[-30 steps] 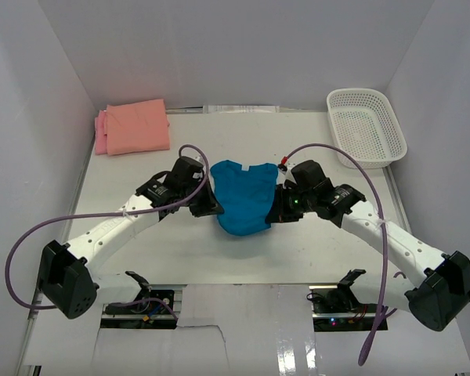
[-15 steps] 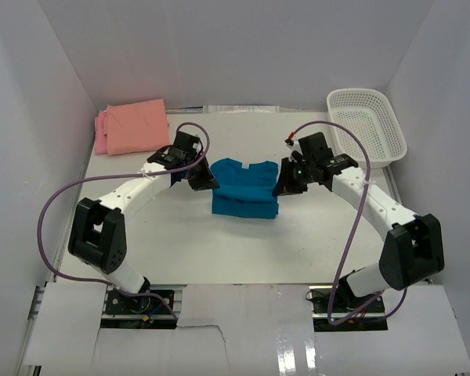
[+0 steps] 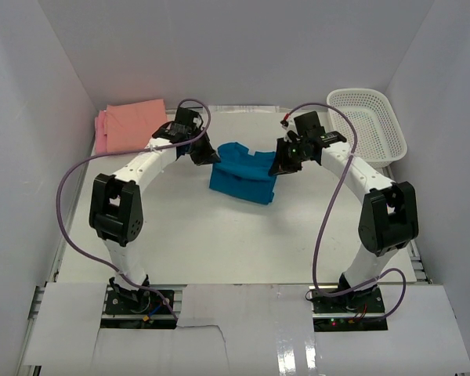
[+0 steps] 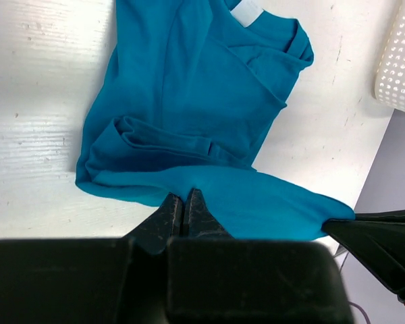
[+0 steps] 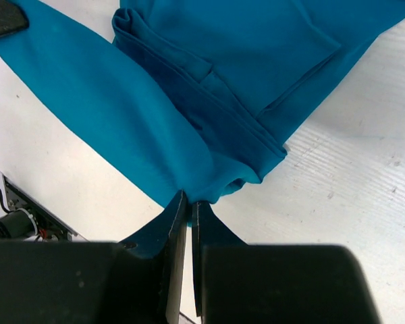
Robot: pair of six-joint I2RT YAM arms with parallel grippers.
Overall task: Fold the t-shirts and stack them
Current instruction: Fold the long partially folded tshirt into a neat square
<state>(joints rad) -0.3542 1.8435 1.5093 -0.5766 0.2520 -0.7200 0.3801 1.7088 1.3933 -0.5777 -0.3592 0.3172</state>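
Change since earlier: both arms have stretched out from their bases toward the far side, and the teal t-shirt (image 3: 241,175) has travelled with them, from mid-surface to nearer the far wall.
Teal t-shirt, position: on the white surface (image 3: 219,235), roughly central left to right, between the two claws.
Teal t-shirt, condition: partly folded, with layers doubled over one another. One edge is raised and drawn taut between the claws; the rest lies on the surface. The white neck label (image 4: 246,11) shows at the collar in the left wrist view.
Left claw (image 3: 209,159): fingers pressed together, pinching the raised edge of the teal t-shirt at its left end.
Right claw (image 3: 276,166): fingers pressed together, pinching the same raised edge at its right end.
Salmon-orange t-shirt (image 3: 137,125): folded into a rectangle at the far left corner, well apart from the teal one.
Pink t-shirt (image 3: 101,135): folded, lying under the salmon-orange one, its edge showing on the left.
Basket (image 3: 368,125): white mesh, at the far right corner of the surface, near the right arm but not touching it.
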